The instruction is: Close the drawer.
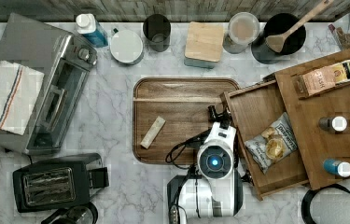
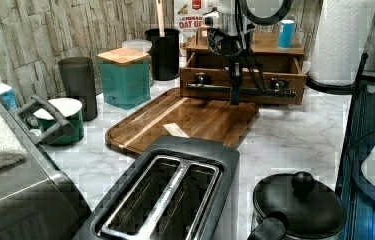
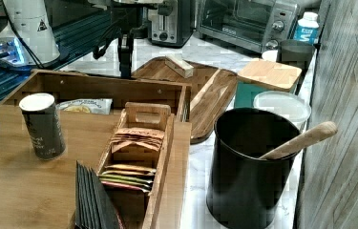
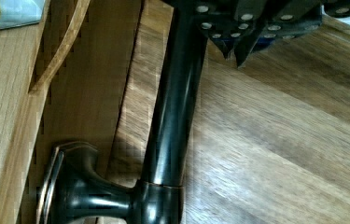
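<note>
Closest to the wrist camera, we see the black bar handle running along the drawer front, joined to a flared mount. We see the claw just beside the handle, over the wooden tray; we cannot tell whether its fingers are parted or clenched.

We find the drawer pulled out from under the cabinet top at the top view's right, its front edge overlapping the tray. A snack bag lies inside it. In the left view, we see the claw hanging in front of the handle, near its middle. A small pale block lies on the tray, well apart from the drawer.
</note>
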